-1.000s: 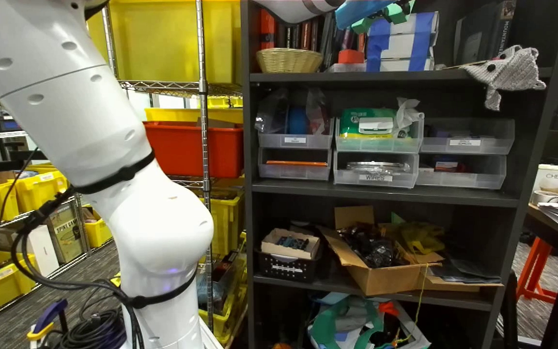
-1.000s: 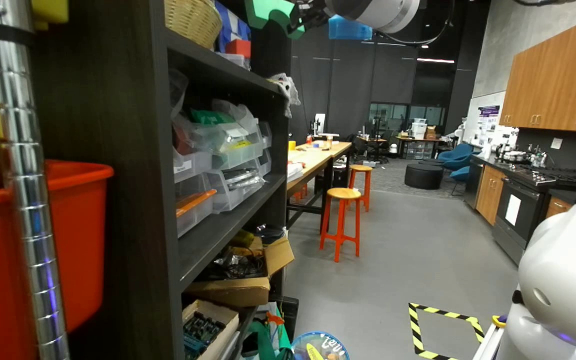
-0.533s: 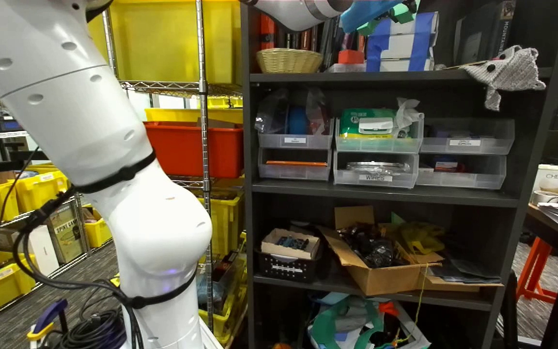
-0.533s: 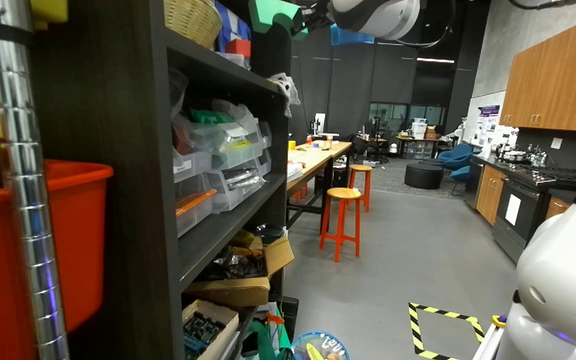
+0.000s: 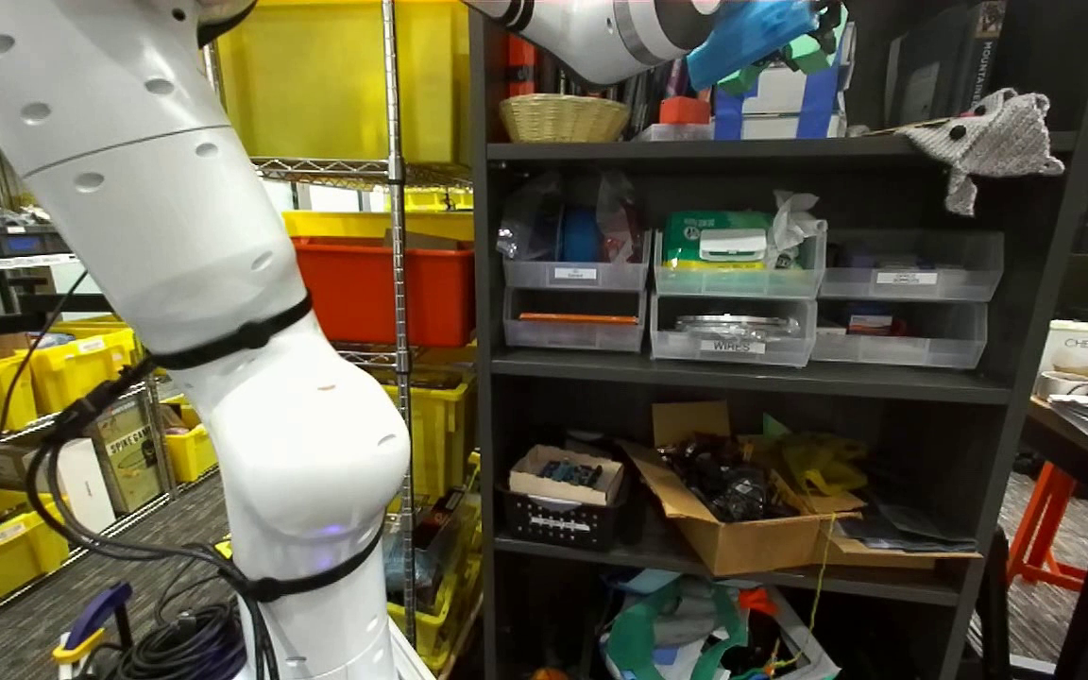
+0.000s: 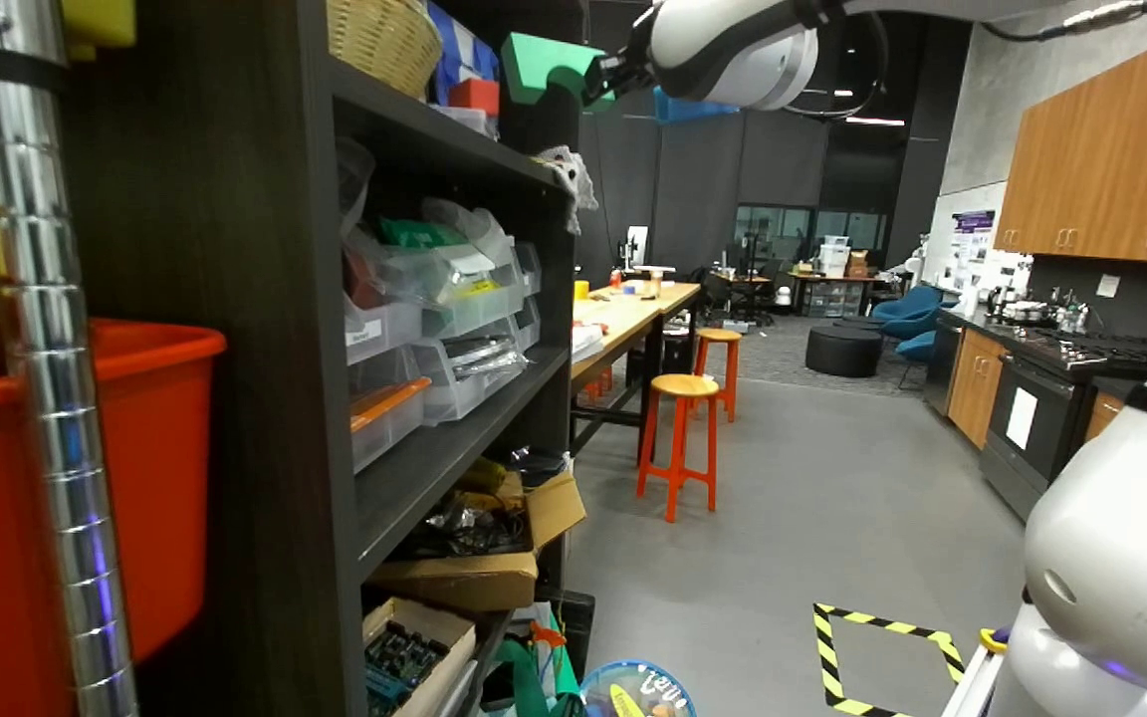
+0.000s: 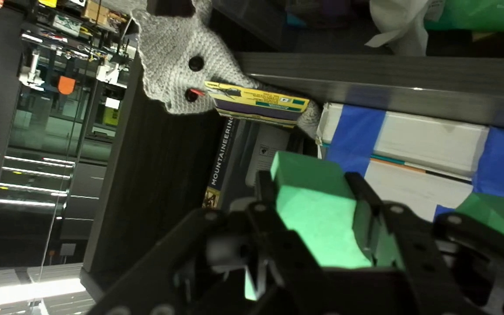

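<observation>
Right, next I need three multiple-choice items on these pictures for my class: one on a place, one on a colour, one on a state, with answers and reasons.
1. Where is the green block?
A) In the wicker basket
B) Between the fingers of the gripper
C) On the floor

2. What colour is the knitted toy at the edge of the shelf?
A) Grey
B) Red
C) Purple

3. How does the large cardboard box stand?
A) Taped shut
B) Flattened
C) Open, with things inside

Right letters:
1: B, because the wrist view shows a finger against either side of the green block.
2: A, because its grey yarn shows plainly in the wrist view.
3: C, because its flaps are spread and dark items show inside.
</observation>
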Available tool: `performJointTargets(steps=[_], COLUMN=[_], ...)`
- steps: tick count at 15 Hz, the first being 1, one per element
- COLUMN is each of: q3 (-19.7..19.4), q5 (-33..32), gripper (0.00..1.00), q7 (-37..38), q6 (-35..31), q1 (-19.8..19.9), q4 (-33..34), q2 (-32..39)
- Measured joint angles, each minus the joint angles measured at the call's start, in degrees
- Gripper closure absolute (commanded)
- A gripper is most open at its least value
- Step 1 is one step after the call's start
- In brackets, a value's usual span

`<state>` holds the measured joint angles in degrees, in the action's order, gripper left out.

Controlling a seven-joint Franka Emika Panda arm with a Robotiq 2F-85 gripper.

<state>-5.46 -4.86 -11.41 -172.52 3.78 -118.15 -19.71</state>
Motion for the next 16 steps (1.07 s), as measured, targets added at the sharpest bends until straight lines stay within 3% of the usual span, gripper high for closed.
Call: performJointTargets(steps=[16], q3=[0.85], q5=[-4.82], gripper=[0.82], q7=[-0.82], q6=[-3.44], q1=[0.24], q4=[7.10], q2=[10.37])
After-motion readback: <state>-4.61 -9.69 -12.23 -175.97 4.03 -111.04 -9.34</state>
